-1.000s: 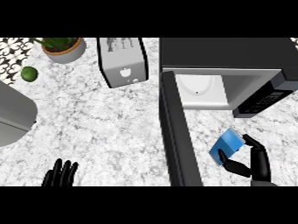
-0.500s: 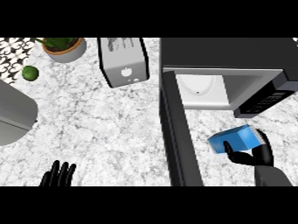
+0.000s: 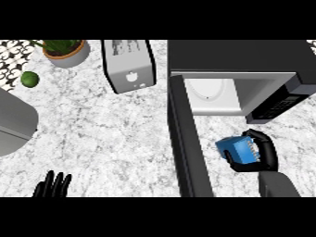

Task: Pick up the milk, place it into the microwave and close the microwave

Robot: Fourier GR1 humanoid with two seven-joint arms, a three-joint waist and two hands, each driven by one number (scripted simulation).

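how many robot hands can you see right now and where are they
2. The right hand is in front of the open microwave, curled round the blue milk carton. The left hand rests open at the lower left edge, fingers up.

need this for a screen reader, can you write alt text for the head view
The robot's right hand holds a blue milk carton in front of the open microwave, its door swung out toward the viewer. The left hand rests open at the lower left edge.

counter (image 3: 98, 134): marble | on it: microwave (image 3: 256, 60); toaster (image 3: 128, 65); potted plant (image 3: 66, 50); lime (image 3: 29, 78)
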